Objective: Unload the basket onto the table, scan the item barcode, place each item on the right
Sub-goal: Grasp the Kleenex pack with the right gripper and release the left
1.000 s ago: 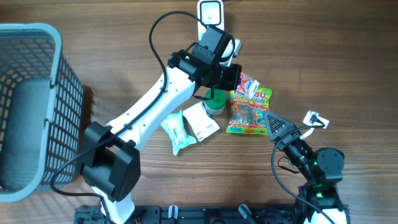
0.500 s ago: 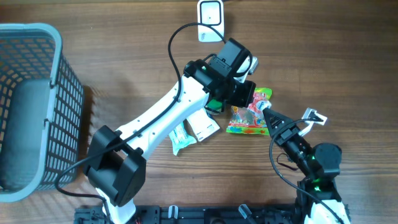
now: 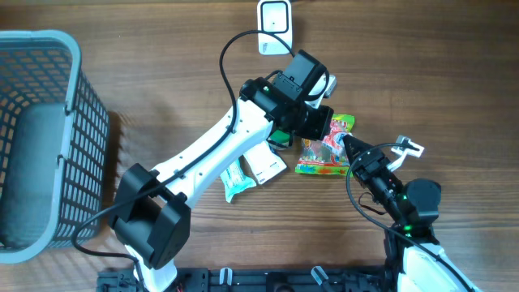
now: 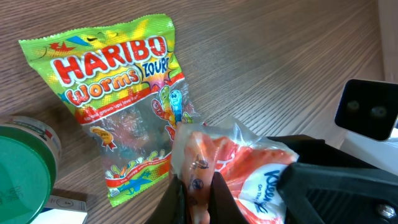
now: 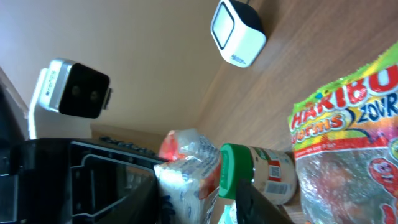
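The item is a red and white tissue pack [image 4: 249, 168], held above the table with my left gripper [image 4: 194, 193] shut on its crimped edge. In the right wrist view the pack [image 5: 189, 165] sits between the fingers of my right gripper [image 5: 199, 199]. Those jaws are partly closed, and a gap still shows on the right side. From overhead, the left gripper [image 3: 318, 122] and right gripper [image 3: 350, 146] meet tip to tip above a gummy bag [image 3: 323, 162]. The white barcode scanner [image 3: 275, 16] stands at the far edge, also seen from the right wrist [image 5: 238, 33].
A Haribo worms bag [image 4: 124, 106] and a green-lidded jar [image 4: 22, 168] lie under the grippers. A teal packet [image 3: 233, 174] and a white box [image 3: 263, 161] lie to the left of them. A grey-blue basket [image 3: 77, 73] fills the left side.
The left arm swung right with the tissue pack, then stayed still. The right gripper moved up to the pack and its jaws narrowed around it.
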Controlling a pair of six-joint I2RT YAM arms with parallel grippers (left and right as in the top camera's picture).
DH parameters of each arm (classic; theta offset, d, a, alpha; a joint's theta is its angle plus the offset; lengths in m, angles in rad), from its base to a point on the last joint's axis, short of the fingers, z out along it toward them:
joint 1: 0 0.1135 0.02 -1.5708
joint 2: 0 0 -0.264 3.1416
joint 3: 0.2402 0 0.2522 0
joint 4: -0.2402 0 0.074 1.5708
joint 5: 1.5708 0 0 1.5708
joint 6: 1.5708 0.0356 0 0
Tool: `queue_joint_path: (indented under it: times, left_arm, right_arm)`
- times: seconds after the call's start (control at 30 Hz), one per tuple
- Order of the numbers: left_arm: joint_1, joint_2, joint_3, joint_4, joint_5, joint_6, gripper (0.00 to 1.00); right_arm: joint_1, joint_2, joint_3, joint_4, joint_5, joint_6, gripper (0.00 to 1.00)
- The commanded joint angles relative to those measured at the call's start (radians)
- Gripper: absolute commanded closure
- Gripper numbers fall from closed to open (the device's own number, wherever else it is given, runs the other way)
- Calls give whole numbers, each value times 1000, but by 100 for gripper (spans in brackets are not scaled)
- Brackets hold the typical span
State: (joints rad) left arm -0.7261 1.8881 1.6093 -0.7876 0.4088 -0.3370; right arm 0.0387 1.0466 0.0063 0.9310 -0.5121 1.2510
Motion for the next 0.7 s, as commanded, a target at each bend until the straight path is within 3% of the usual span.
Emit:
queue_joint_path:
  times: [0.0, 0.07, 0.17, 0.23, 0.3, 0.33, 0.37, 0.5, 0.67]
  left_arm:
    - [3, 11, -1, 1, 14, 20, 96]
    - [3, 11, -1, 1, 14, 20, 96]
    - [3, 11, -1, 1, 14, 20, 95]
    - [3, 11, -1, 1, 13, 20, 83]
    - [3, 11, -1, 1, 13, 20, 58]
    - [4, 11, -1, 1, 11, 20, 36]
    - [4, 11, -1, 2, 4, 20, 0]
    - [5, 10, -1, 2, -75, 20, 0]
    - [80, -52, 13, 25, -153, 20, 0]
  right_arm:
    - [2, 37, 10, 16, -12, 8, 77]
    - [2, 48, 10, 59, -27, 8, 94]
    - [2, 49, 10, 106, -46, 1, 95]
    - [2, 49, 10, 116, -47, -44, 95]
    - [2, 49, 10, 116, -46, -71, 95]
    - [1, 49, 10, 116, -45, -74, 95]
    - [1, 49, 11, 116, -45, -79, 96]
    - [1, 49, 23, 89, 4, -176, 95]
    - [1, 49, 71, -150, 166, -320, 95]
